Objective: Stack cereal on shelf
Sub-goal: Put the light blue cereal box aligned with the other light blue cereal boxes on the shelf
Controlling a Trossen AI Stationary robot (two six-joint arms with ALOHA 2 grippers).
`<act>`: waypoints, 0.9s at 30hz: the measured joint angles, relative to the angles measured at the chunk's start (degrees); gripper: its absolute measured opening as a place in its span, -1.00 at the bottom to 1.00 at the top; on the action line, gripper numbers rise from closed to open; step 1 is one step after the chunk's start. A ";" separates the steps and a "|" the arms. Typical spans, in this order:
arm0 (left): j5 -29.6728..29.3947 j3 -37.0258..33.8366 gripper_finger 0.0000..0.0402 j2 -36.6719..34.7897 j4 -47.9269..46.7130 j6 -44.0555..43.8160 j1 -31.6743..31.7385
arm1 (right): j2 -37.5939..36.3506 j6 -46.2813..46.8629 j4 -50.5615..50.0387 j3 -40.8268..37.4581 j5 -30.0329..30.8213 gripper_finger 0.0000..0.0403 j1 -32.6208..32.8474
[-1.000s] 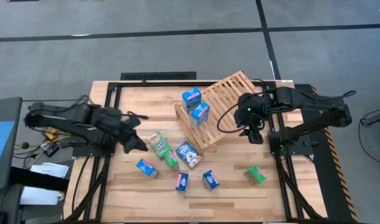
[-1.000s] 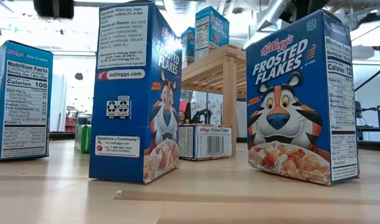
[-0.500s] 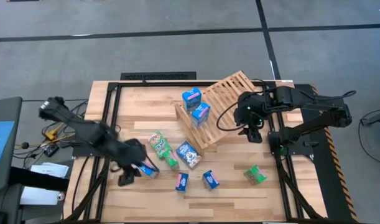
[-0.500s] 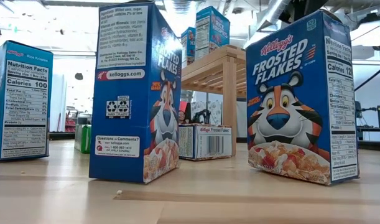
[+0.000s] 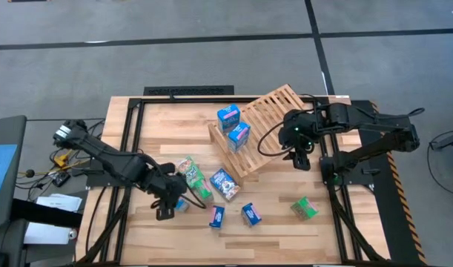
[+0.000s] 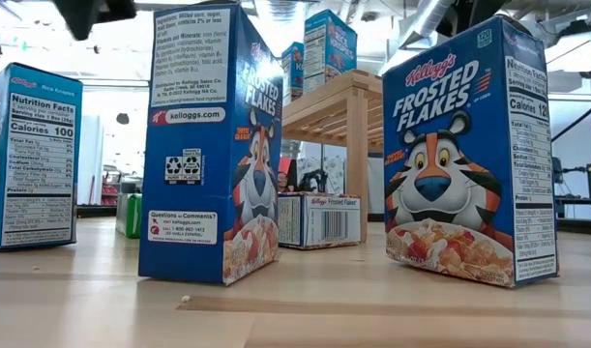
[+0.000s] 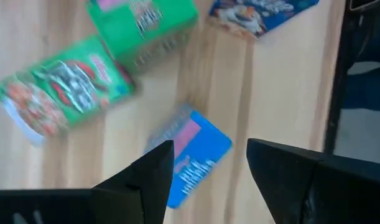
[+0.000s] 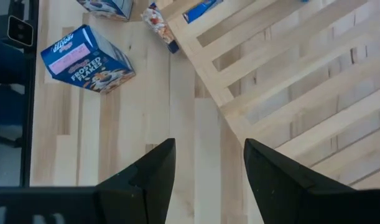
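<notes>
- Shelf (image 5: 265, 126): slatted light-wood rack, level on its legs, at the far middle of the counter (image 5: 285, 230); two blue cereal boxes (image 5: 233, 126) stand on its left part
- Left gripper (image 5: 167, 206): well above the counter, in front and to the left of the shelf; released, fingers apart, directly over a small blue-and-pink cereal box (image 7: 190, 152) standing upright, not grasping it
- Green cereal boxes (image 7: 96, 56): just beyond that blue-and-pink box, between it and the shelf
- Other cereal: more blue boxes (image 5: 233, 200) and one green box (image 5: 305, 208) scattered in front of the shelf
- Right gripper (image 5: 301, 157): at the right edge of the shelf, released, grasping nothing
</notes>
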 joint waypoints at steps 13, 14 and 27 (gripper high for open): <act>-2.07 -0.18 -0.04 0.10 3.80 11.79 0.00 | 0.02 -0.24 3.21 0.00 -0.02 0.08 0.00; -1.92 -0.19 -0.04 0.10 3.38 11.77 -0.02 | 0.02 -0.24 3.22 0.00 -0.02 0.08 0.00; -17.57 -0.62 -0.04 -16.06 -11.49 -11.01 -7.19 | 0.04 -0.59 4.80 -0.02 1.55 0.08 -0.11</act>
